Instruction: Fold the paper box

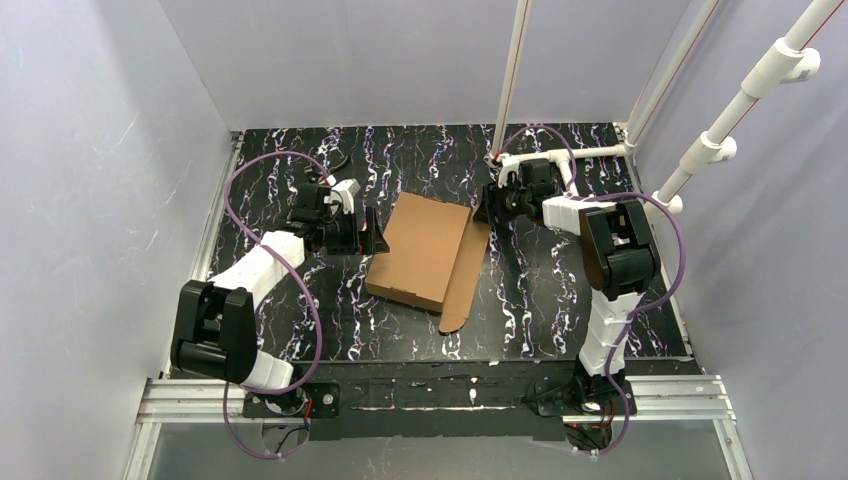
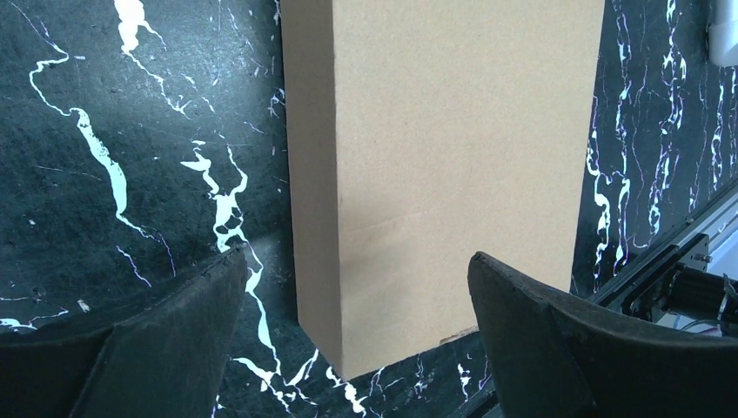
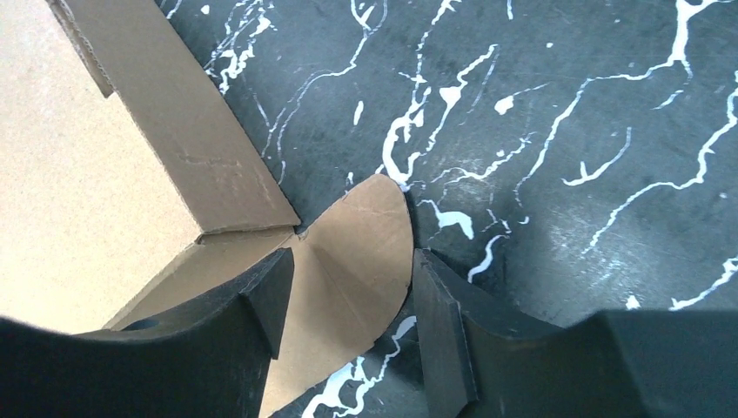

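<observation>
The left gripper [image 1: 368,238] is just beside the left edge of the paper box [image 1: 418,250]. Its jaws stand wide apart and hold nothing. In the left wrist view, the left side of the box rises between the two black fingers [image 2: 187,305], and I cannot tell if they touch it.

The paper box lies in the middle of the black marbled surface [image 1: 560,290]. Its brown top is flat, and a long flap [image 1: 465,265] lies out along its right side.

The right gripper [image 1: 487,212] is at the far right corner of the box. Its jaws are partly open, one on each side of a rounded tab [image 3: 365,244] of the box, and they are not pressed together on it.
</observation>
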### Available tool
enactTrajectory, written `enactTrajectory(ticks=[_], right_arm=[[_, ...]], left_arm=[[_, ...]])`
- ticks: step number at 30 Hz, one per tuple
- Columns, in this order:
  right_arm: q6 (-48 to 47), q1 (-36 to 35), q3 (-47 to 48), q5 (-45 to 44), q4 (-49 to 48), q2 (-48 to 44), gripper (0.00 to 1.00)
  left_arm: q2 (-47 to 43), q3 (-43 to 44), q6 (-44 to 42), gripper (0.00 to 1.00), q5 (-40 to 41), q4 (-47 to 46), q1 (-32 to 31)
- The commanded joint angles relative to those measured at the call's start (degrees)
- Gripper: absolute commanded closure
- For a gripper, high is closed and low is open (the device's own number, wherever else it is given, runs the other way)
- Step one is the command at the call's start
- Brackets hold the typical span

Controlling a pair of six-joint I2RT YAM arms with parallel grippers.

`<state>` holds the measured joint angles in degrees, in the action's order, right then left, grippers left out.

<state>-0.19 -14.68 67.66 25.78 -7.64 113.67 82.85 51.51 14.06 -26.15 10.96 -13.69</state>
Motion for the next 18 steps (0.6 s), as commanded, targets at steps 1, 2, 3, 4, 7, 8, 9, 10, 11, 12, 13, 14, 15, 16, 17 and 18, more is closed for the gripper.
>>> enactTrajectory(ticks=[1,2,3,4,7,8,9,10,11,12,13,14,15,16,17,18], right_arm=[[0.4,0.5,-2.5,5.6,-1.0,-0.6,0.40],[0.4,0.9,-3.0,6.4,-1.6,-1.2,0.41],[0.5,1.2,-3.5,7.2,-2.2,-1.8,0.41],[0.6,1.5,-4.0,7.9,-2.6,-2.3,0.42],[1.0,2.2,-5.5,10.6,-4.1,-4.2,0.44],[1.0,2.2,-6.1,11.6,-4.6,-4.8,0.44],[1.1,2.3,-6.7,12.3,-5.1,-5.5,0.44],[1.2,2.3,-7.1,13.1,-5.5,-6.1,0.45],[1.2,2.3,-7.6,13.7,-5.8,-6.5,0.46],[1.1,2.2,-7.7,14.1,-5.9,-6.9,0.46],[1.0,2.3,-7.6,14.6,-5.6,-7.1,0.46],[0.8,2.3,-7.5,15.0,-5.4,-7.1,0.46],[0.7,2.3,-7.4,15.4,-5.3,-7.2,0.46],[0.7,2.3,-7.5,15.9,-5.4,-7.3,0.46],[0.7,2.2,-7.6,16.5,-5.4,-7.3,0.47],[0.7,2.3,-7.6,17.0,-5.5,-7.4,0.47]], left_arm=[[-0.4,1.8,-1.2,0.03,-1.3,1.1,-0.5],[-0.6,1.8,-1.3,0.03,-1.3,1.1,-0.6],[-0.7,1.7,-1.4,0.03,-1.3,1.2,-0.6],[-0.9,1.7,-1.5,0.03,-1.2,1.2,-0.6],[-1.1,1.8,-1.6,0.03,-1.1,1.2,-0.6],[-1.2,1.8,-1.5,0.03,-1.2,1.2,-0.6],[-1.2,1.8,-1.6,0.03,-1.1,1.1,-0.6],[-1.1,1.8,-1.5,0.03,-1.1,1.2,-0.6],[-1.2,1.8,-1.6,0.03,-1.2,1.2,-0.6],[-1.1,1.8,-1.6,0.03,-1.1,1.2,-0.6],[-1.1,1.8,-1.6,0.03,-1.1,1.2,-0.6],[-1.1,1.8,-1.7,0.03,-1.1,1.2,-0.6],[-1.1,1.7,-1.7,0.03,-1.2,1.2,-0.6],[-1.0,1.7,-1.7,0.03,-1.2,1.2,-0.6],[-0.9,1.7,-1.7,0.03,-1.3,1.2,-0.6],[-0.8,1.8,-1.7,0.03,-1.3,1.2,-0.6]])
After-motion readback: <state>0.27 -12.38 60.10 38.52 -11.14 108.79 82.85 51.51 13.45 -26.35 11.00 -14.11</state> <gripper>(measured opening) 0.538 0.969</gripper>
